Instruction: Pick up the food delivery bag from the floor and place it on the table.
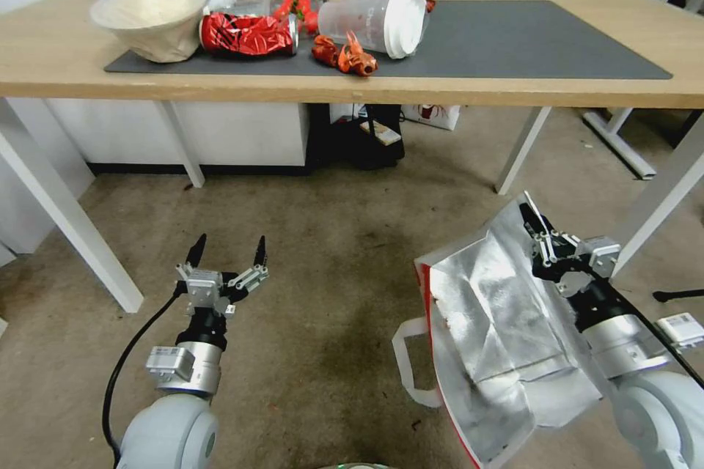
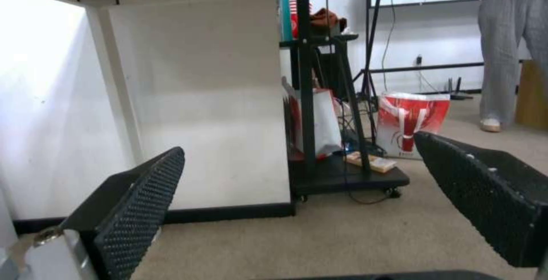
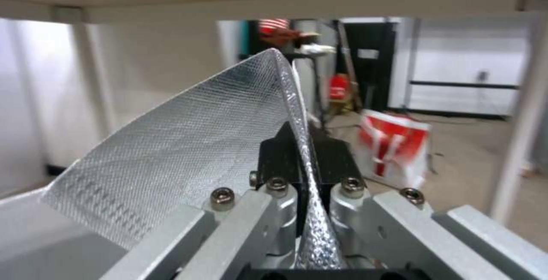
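The right gripper (image 1: 534, 229) is pinching the foil-lined top edge of the food delivery bag (image 1: 491, 337), its jaws closed tight on the thin silver sheet — in the right wrist view the foil (image 3: 188, 151) is running straight between the two black fingers (image 3: 274, 156) and fanning out to one side of them. The bag is hanging below and beside that gripper, its silver lining facing up, a red edge and a white strap handle (image 1: 408, 370) trailing on the side toward the other arm, over the floor (image 1: 330, 271). The table (image 1: 513, 91) is standing ahead of and above both grippers, its dark grey mat (image 1: 513, 40) carrying cups, a bowl and wrappers. The left gripper (image 1: 227, 253) is hovering low over the carpet, well apart from the bag, fingers spread wide and holding nothing.
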Robot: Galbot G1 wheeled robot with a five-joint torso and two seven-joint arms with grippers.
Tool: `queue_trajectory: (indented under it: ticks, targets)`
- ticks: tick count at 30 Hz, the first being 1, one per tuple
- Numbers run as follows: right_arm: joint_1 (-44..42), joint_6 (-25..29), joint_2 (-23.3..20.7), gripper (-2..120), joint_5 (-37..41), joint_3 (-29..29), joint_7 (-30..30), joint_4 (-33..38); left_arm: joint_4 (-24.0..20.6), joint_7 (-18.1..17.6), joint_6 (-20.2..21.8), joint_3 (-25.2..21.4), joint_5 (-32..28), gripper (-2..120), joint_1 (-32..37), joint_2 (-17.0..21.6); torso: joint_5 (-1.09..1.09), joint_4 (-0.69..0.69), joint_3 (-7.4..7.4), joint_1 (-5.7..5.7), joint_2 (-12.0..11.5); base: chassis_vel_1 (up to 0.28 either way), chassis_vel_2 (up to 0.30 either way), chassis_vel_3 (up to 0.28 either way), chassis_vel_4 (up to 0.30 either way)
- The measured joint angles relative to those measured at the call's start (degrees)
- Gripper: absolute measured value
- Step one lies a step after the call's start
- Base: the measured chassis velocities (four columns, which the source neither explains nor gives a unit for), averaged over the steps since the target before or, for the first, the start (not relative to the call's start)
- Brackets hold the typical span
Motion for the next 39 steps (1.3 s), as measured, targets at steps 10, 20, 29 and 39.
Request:
queue_trajectory:
  ticks: [10,20,29,39]
  targets:
    - [0.17,2.25,-2.99,0,4.94,1.96,-9.92,0.61,-0.99,-0.22,0.44,-0.43,-0.54,100,0.15,0.43,0.00,0.00,0.00,0.00,0.00,0.000,0.000,0.000,0.000]
    - [0.94,2.15,-6.75,0,13.90,5.28,-19.78,1.01,-1.26,0.84,0.51,-0.82,-0.42,100,0.26,0.51,0.00,0.00,0.00,0.00,0.00,0.000,0.000,0.000,0.000]
    - [1.68,1.01,-8.45,0,19.42,6.09,-24.63,1.26,-1.37,1.53,-0.06,-0.95,-0.25,100,0.30,0.42,0.00,0.00,0.00,0.00,0.00,0.000,0.000,0.000,0.000]
    - [2.11,-1.44,-9.76,0,25.30,7.75,-30.68,1.46,-1.06,2.37,-1.38,-0.96,-0.06,100,0.14,0.50,0.00,0.00,0.00,0.00,0.00,0.000,0.000,0.000,0.000]
